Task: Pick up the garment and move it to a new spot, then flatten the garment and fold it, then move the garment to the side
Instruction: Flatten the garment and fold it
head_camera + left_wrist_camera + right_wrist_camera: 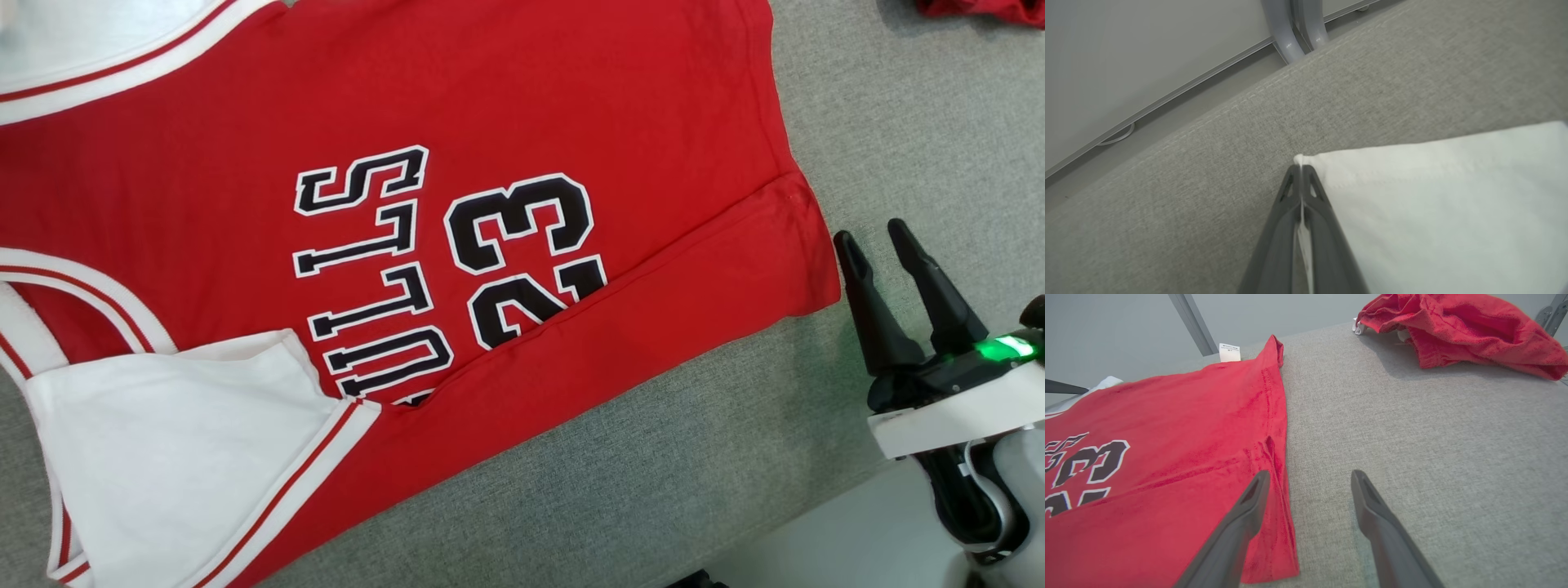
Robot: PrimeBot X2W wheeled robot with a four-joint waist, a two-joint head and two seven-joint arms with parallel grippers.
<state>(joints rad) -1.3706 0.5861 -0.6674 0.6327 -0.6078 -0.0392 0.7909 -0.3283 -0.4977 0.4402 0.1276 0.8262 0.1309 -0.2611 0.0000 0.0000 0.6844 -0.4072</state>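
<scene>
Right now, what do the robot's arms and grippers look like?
Each gripper has two long, dark, tapering fingers. The right gripper sits on a black base with a glowing green light, joined to a white wrist housing with dark cabling beneath. The left gripper shows small triangular cutouts near the tips.

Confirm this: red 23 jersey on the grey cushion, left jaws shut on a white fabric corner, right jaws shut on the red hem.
The right gripper holds nothing: its jaws stand open by the hem of the jersey, as the right wrist view shows. The jersey does lie on the grey cushion, and the left gripper is shut on a white fabric corner.
</scene>
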